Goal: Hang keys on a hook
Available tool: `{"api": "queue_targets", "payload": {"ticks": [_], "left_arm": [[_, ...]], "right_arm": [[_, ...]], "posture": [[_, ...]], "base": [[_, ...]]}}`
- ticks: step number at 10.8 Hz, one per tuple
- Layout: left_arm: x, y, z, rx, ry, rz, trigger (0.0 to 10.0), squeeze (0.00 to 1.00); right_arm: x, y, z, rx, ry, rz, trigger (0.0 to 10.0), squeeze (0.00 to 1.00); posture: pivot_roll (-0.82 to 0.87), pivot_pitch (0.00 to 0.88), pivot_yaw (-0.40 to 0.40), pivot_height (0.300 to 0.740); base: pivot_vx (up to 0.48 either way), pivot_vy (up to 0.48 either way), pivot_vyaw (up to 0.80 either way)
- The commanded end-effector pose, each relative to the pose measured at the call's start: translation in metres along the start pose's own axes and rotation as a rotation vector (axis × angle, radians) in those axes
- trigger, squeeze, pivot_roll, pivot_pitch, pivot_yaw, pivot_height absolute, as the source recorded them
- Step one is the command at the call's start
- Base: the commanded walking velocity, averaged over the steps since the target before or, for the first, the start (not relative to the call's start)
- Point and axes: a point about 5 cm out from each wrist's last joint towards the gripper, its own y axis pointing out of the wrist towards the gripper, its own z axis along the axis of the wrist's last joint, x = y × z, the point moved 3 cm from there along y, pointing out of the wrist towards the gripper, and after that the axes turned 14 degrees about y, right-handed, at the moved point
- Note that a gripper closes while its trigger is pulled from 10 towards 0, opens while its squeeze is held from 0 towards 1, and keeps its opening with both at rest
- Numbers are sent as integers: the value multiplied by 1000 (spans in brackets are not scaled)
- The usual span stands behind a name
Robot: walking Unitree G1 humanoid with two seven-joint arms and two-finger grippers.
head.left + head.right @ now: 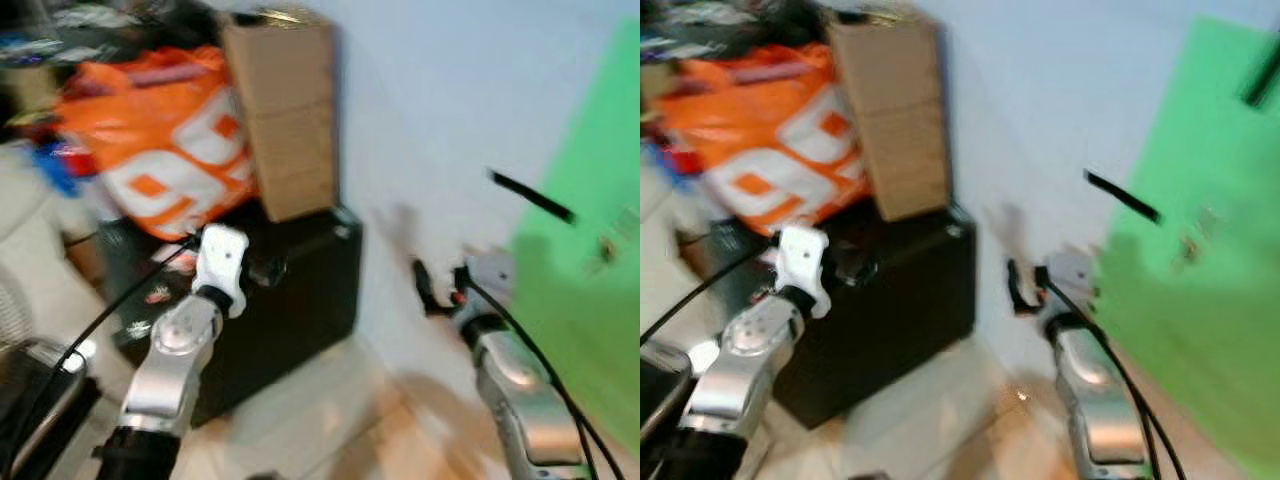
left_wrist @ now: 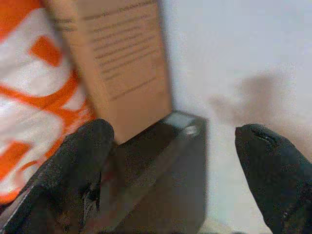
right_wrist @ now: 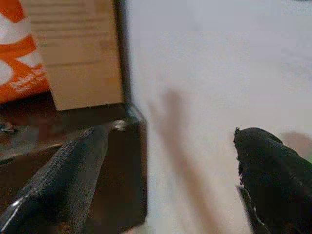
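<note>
The eye views are blurred. A thin black bar [image 1: 530, 195] is fixed slantwise on the white wall [image 1: 430, 120], beside a green panel [image 1: 590, 300]; I cannot tell whether it is a hook. My right gripper [image 1: 425, 285] is raised close to the wall, below and left of that bar. In the right wrist view its fingers [image 3: 63, 180] stand wide apart, open, with nothing between them. My left gripper [image 1: 265, 270] hovers over a black case [image 1: 300, 300]; its fingers [image 2: 73, 165] are also spread open and hold nothing.
A tall cardboard box [image 1: 285, 110] stands on the black case against the wall, with an orange and white bag [image 1: 160, 140] to its left. Cluttered items lie at the far left. Light tiled floor [image 1: 320, 420] lies between my arms.
</note>
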Motion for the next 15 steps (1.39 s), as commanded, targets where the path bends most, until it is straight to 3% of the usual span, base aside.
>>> {"api": "queue_targets", "payload": {"ticks": [1,3,6,15], "left_arm": [[-9,-1,3,0,11,20,10000,525],[-9,-1,4,1,10,20,10000,525],[-11,1,5,3,15,23,10000,525],[-12,7,10,19,8,28,10000,522]], "right_arm": [[-19,1,5,32,62,85,10000,1000],[-24,1,5,28,70,121,10000,1000],[-18,7,4,16,46,80,10000,1000],[-13,12,0,-21,29,69,10000,1000]], "posture": [[-36,0,36,740],[-31,0,36,740],[-25,0,37,740],[-33,0,35,740]], "base": [[322,0,700],[321,0,684],[319,0,696],[316,0,0]]}}
